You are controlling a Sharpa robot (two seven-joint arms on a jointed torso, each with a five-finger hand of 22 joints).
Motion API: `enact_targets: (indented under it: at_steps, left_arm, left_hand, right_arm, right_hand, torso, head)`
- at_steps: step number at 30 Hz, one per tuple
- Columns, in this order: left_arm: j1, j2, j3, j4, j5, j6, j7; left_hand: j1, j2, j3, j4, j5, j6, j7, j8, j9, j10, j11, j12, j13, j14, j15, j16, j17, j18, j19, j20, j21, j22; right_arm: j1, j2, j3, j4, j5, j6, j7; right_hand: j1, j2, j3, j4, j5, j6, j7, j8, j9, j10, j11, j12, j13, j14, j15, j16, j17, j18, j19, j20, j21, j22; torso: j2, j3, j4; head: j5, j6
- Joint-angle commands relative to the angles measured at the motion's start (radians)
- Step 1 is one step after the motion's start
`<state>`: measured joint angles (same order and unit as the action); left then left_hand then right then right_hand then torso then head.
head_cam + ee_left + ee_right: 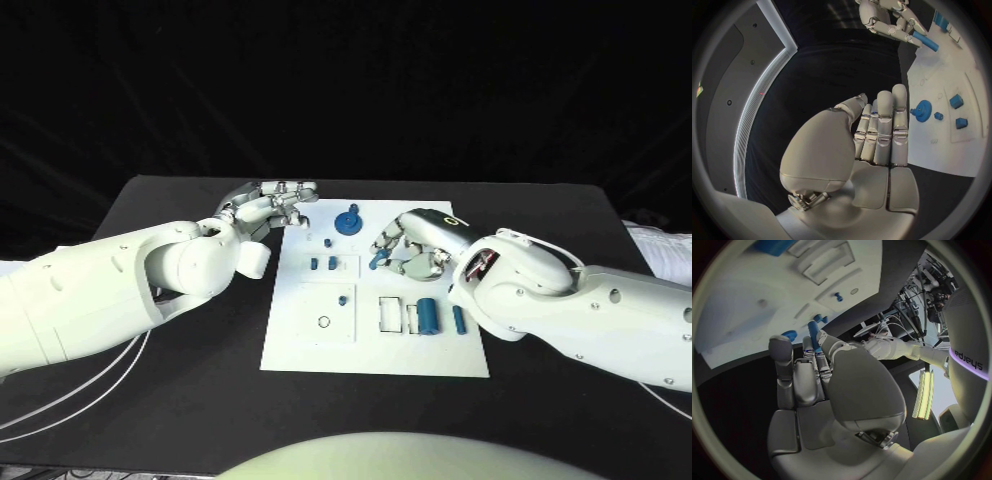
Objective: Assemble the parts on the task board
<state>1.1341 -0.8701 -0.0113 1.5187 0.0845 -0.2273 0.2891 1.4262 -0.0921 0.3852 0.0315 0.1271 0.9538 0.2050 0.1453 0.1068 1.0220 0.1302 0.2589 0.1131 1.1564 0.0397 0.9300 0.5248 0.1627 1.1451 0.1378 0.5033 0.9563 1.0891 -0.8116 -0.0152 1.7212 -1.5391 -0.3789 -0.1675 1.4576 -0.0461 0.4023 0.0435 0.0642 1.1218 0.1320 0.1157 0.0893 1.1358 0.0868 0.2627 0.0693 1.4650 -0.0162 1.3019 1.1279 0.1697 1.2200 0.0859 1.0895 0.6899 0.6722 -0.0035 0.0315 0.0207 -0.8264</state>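
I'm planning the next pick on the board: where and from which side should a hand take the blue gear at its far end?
The blue gear lies flat on the task board with a raised hub on top, so I would pinch that hub from straight above. The left hand hovers beside it and looks best placed; the right hand already holds a blue peg.

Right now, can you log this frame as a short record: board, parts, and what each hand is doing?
board: white board flat in the middle of the black table
parts: blue gear at the far edge; blue cylinder near the right side
left hand: at the board's far left corner, fingers together, holding nothing
right hand: over the board, holding a blue peg
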Motion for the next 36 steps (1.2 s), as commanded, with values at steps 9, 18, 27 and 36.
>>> enact_targets:
  at_steps: [9,18,27,36]
  left_arm:
    - [-0.010,0.007,0.000,0.000,-0.003,0.018,0.009]
    - [-0.010,0.013,0.000,0.000,-0.003,0.018,0.008]
    - [-0.010,0.014,0.000,-0.001,-0.003,0.019,0.008]
    - [-0.010,0.014,0.000,0.000,-0.003,0.019,0.007]
  left_hand:
    - [0.001,0.008,-0.003,-0.003,0.001,-0.007,0.003,0.006,0.000,-0.005,0.001,0.003,0.001,-0.008,0.002,0.001,-0.001,0.019,-0.005,0.000,-0.005,-0.001]
    - [0.001,0.008,-0.003,-0.003,0.001,-0.007,0.003,0.006,0.000,-0.005,0.001,0.003,0.001,-0.008,0.002,0.001,-0.001,0.019,-0.005,0.000,-0.005,-0.001]
    - [0.001,0.008,-0.003,-0.003,0.001,-0.007,0.003,0.006,0.000,-0.005,0.001,0.003,0.001,-0.008,0.002,0.001,-0.001,0.019,-0.005,0.000,-0.005,-0.001]
    - [0.001,0.008,-0.003,-0.003,0.001,-0.007,0.003,0.006,0.000,-0.005,0.001,0.003,0.001,-0.008,0.002,0.001,-0.001,0.019,-0.005,0.000,-0.005,-0.001]
  right_arm:
    - [-0.043,0.099,-0.007,0.023,-0.044,0.067,0.044]
    - [-0.062,0.152,-0.022,-0.020,-0.066,0.116,0.034]
    - [-0.076,0.179,-0.029,-0.044,-0.082,0.141,0.020]
    - [-0.079,0.189,-0.030,-0.051,-0.107,0.148,0.008]
  right_hand:
    - [-0.002,-0.001,0.010,-0.004,0.009,-0.006,0.002,-0.004,0.000,0.027,-0.024,-0.006,0.001,0.022,-0.003,-0.004,-0.001,-0.016,0.001,-0.004,-0.003,-0.001]
    - [-0.002,-0.001,0.011,-0.005,0.009,-0.006,0.002,-0.004,0.000,0.027,-0.024,-0.006,0.001,0.023,-0.003,-0.003,0.000,-0.016,0.001,-0.004,-0.004,-0.002]
    - [-0.002,0.000,0.011,-0.005,0.010,-0.005,0.002,-0.004,0.000,0.027,-0.024,-0.006,0.001,0.023,-0.003,-0.001,0.004,-0.016,0.001,-0.004,-0.003,-0.001]
    - [-0.003,0.001,0.012,-0.005,0.010,-0.005,0.002,-0.003,0.000,0.028,-0.024,-0.006,0.002,0.024,-0.003,0.000,0.006,-0.016,0.001,-0.004,-0.002,0.000]
  torso:
    - [0.001,-0.0024,0.0035]
    - [0.003,-0.0021,0.0010]
    - [0.002,0.0002,0.0015]
    - [0.002,0.0007,0.0001]
  head:
    - [0.009,-0.003]
    - [0.022,-0.010]
    - [0.026,-0.017]
    - [0.029,-0.020]
